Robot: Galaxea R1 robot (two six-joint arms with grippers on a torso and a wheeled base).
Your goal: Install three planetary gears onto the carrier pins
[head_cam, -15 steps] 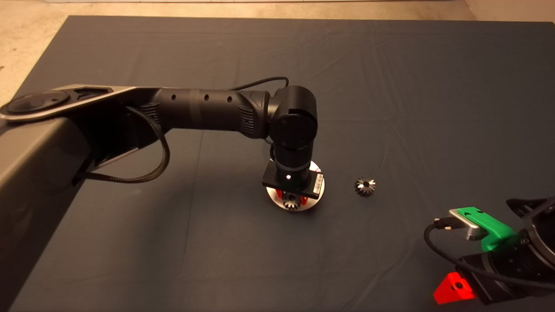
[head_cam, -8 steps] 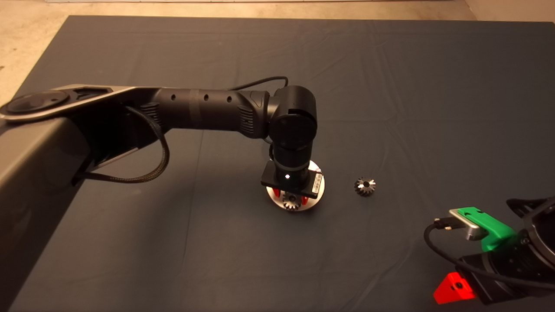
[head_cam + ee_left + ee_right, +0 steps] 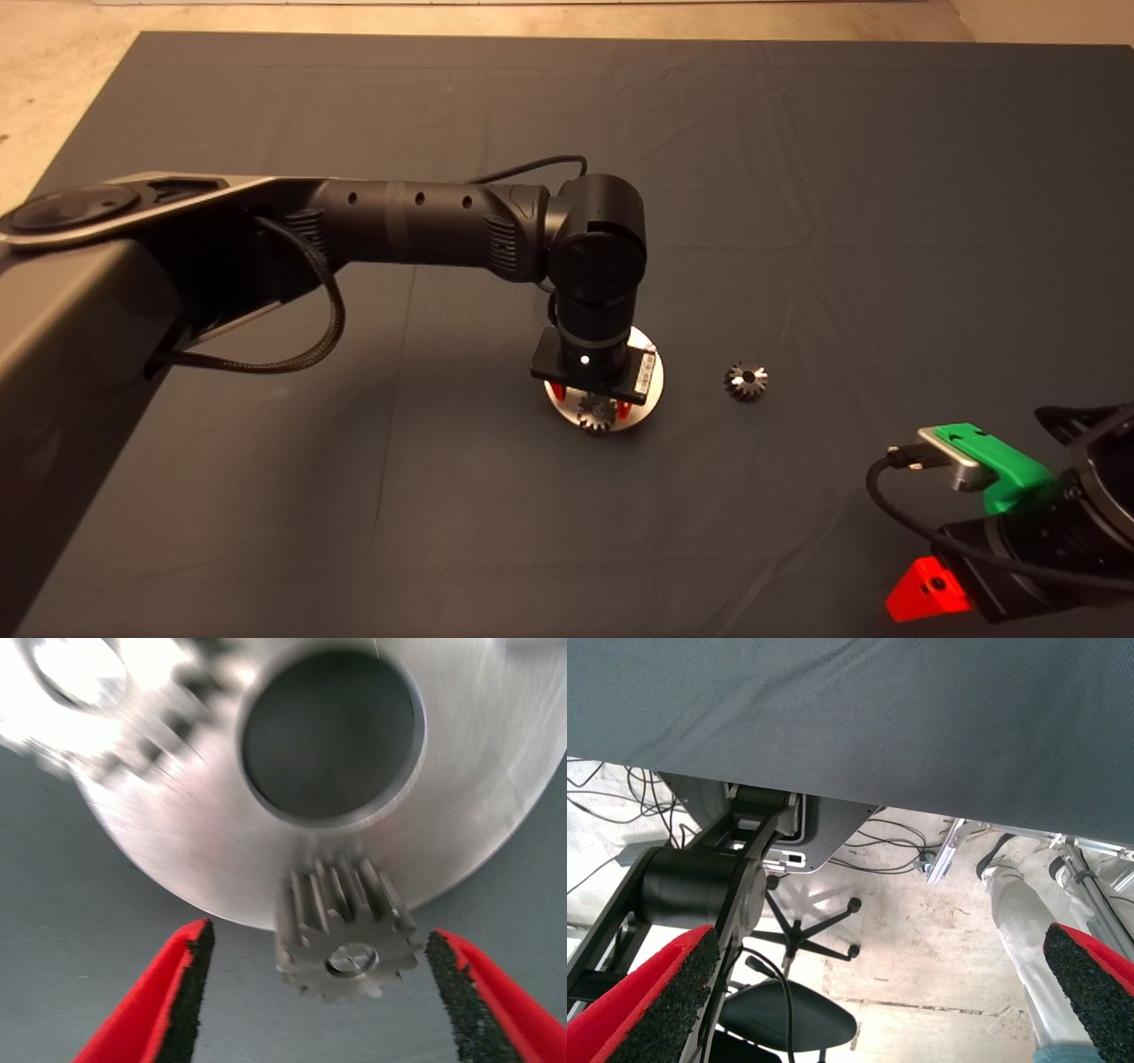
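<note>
A dark mat point(image 3: 797, 177) covers the surface, with pale floor beyond its far edge. Near the middle of the mat lies a flat round silver plate point(image 3: 644, 409) with a large centre hole. In the left wrist view the plate point(image 3: 496, 797) fills much of the picture, and a small silvery gear point(image 3: 347, 935) sits at its rim, seated on a pin point(image 3: 352, 959) whose bright end shows through the gear's centre hole. In the head view this gear point(image 3: 596, 414) is at the near edge of the plate. A second toothed shape on the plate point(image 3: 151, 735) is blurred and too bright to make out.

The left gripper point(image 3: 595, 409) hangs straight down over the plate, its arm reaching in from the left. Its red fingers point(image 3: 168, 992) are spread apart, one on each side of the seated gear, touching nothing.

A darker gear point(image 3: 746, 381) lies loose on the mat, to the right of the plate and apart from it.

The right gripper point(image 3: 926, 592) waits at the lower right edge. Its wrist view shows its fingers point(image 3: 664, 992) wide apart and holding nothing, with the mat's edge, floor, cables and an office chair point(image 3: 788, 1010) beyond.
</note>
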